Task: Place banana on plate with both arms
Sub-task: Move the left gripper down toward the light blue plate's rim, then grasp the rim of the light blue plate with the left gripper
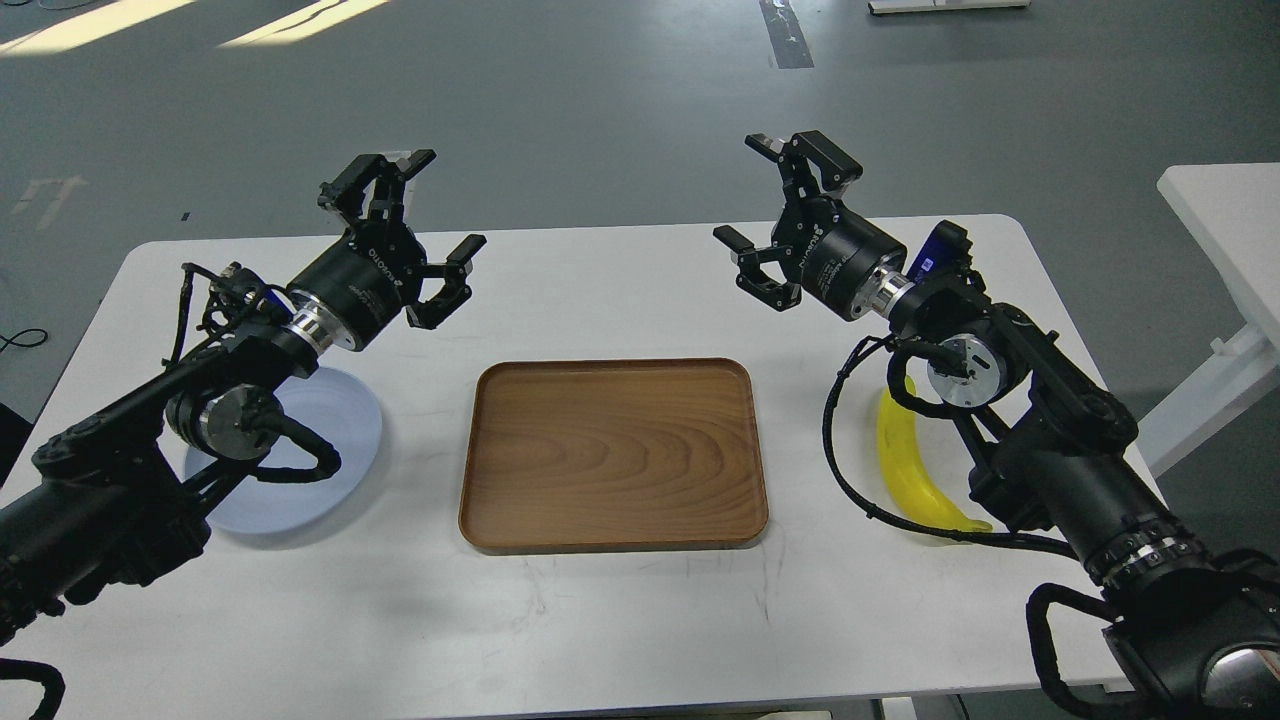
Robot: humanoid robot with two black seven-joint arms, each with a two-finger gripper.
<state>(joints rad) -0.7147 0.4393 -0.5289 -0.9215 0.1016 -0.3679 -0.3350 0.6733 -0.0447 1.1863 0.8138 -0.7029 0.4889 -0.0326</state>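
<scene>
The yellow banana (912,472) lies on the white table (620,290) at the right, partly hidden behind my right arm and its cable. The pale blue plate (335,420) lies at the left, partly hidden under my left arm. My left gripper (425,215) is open and empty, held above the table behind the plate. My right gripper (765,210) is open and empty, held above the table up and left of the banana.
A brown wooden tray (612,455) lies empty in the middle of the table between the plate and the banana. A second white table (1225,215) stands off to the right. Grey floor lies beyond the far table edge.
</scene>
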